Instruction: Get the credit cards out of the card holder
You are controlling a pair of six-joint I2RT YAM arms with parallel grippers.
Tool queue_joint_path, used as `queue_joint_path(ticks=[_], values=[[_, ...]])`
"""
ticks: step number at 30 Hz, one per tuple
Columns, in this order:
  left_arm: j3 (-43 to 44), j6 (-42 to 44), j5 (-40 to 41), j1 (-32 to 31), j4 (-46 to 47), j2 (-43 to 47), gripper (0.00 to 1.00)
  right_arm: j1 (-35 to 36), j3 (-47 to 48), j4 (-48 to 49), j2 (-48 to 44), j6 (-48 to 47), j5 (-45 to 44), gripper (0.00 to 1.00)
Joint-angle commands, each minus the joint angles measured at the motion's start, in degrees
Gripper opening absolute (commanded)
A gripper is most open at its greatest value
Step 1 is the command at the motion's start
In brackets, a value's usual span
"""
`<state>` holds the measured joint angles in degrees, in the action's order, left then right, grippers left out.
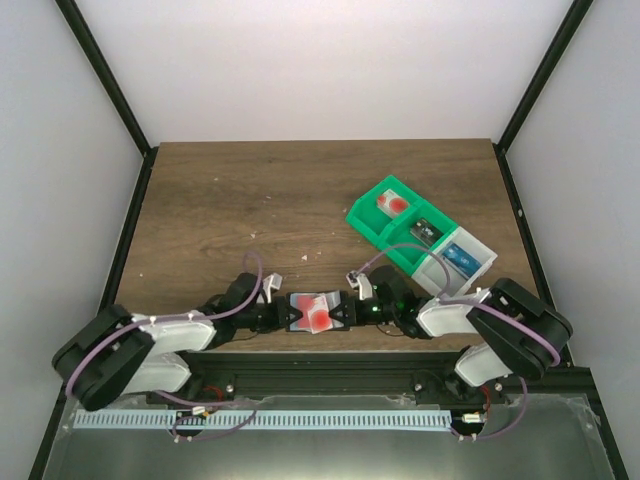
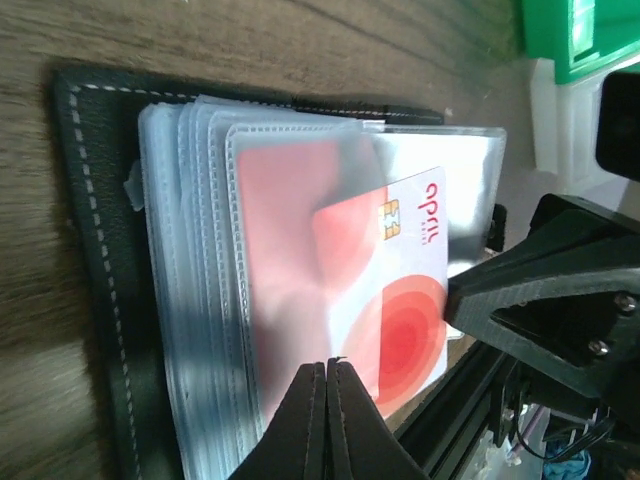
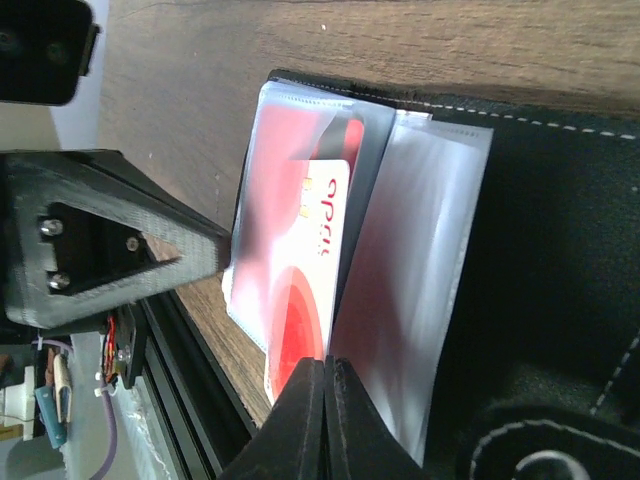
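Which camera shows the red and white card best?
Left wrist view: the card looks big, with chip and lettering clear. Right wrist shows it slanted and narrower; the top view only a tiny red patch.

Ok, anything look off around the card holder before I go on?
One thing: a white-and-red credit card sits partly out of its clear sleeve in the open card holder, slanted against the sleeve's edges. The holder lies right at the near edge of the table. Nothing looks spilled or damaged.
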<state>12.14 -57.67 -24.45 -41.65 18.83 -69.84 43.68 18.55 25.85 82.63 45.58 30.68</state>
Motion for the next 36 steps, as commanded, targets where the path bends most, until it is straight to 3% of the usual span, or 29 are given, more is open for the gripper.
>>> queue_joint_path(ticks=[1, 9, 16, 22, 25, 29, 36], values=[[2.36, 0.96, -3.45, -0.73, 7.2, -6.52, 0.0, -0.51, -0.83, 4.01, 1.43, 1.13, 2.01, 0.0], [1.67, 1.57, -0.56, -0.83, 6.67, -12.15, 0.0, -0.52, -0.41, 6.15, 4.1, 0.99, 3.74, 0.01], [0.52, 1.42, 0.76, -0.83, 6.34, -12.96, 0.0, -0.57, 0.75, 6.62, 7.37, 0.9, 3.8, 0.16], [0.11, 1.45, 1.87, -0.75, 5.16, -11.9, 0.0, -0.83, 0.98, 7.66, 8.87, 0.98, 4.21, 0.2], [-0.18, 1.18, 1.86, -0.8, 5.57, -11.97, 0.0, -1.01, 1.2, 7.74, 9.36, 0.91, 4.62, 0.16], [-0.6, 0.9, 1.98, -0.8, 5.69, -11.19, 0.0, -1.5, 0.74, 8.93, 9.19, 1.0, 5.42, 0.02], [-1.89, 0.07, 0.41, -0.79, 7.29, -9.49, 0.0, -3.28, -1.43, 5.63, 4.2, 0.38, 4.19, 0.01]])
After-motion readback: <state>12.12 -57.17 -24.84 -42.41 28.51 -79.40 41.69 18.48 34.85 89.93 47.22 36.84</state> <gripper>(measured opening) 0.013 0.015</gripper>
